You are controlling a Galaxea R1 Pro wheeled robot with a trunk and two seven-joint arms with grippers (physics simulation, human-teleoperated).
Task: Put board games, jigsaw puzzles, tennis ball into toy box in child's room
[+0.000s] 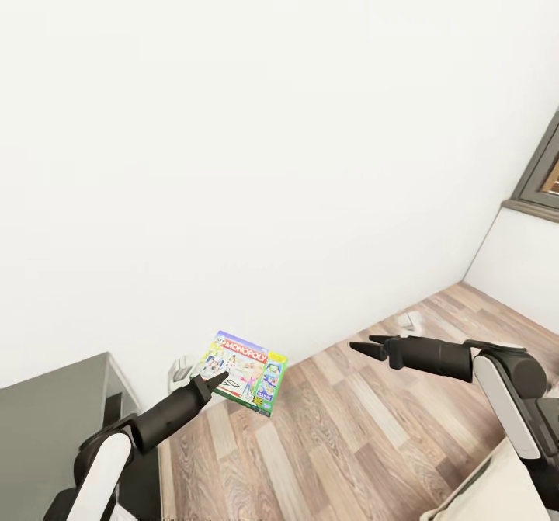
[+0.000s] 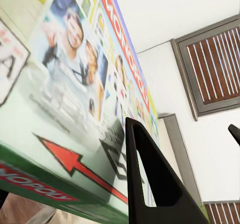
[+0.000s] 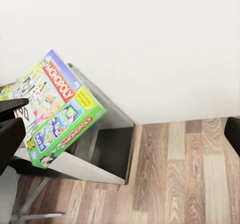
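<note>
Board game: a flat green-edged box [image 1: 244,371] with MONOPOLY lettering on a red band, held in the air above the wood-plank floor [image 1: 349,435], close to the white wall [image 1: 272,156].
Box attitude: tilted, printed face turned up and toward the head camera; its long axis runs left to right (the red title band lies along the far edge).
Left gripper: [image 1: 211,383] clamped on the box's near corner; in the left wrist view one dark finger [image 2: 150,184] lies flat across the printed face [image 2: 75,99].
Right gripper: [image 1: 371,345] empty, held out over the floor well apart from the box, its two fingers wide open.
Grey cabinet: [image 1: 54,420] at the head view's lower left, beside the left arm; in the right wrist view the box [image 3: 57,109] shows in front of it.
Window: a dark frame [image 1: 543,179] on the right-hand wall.
</note>
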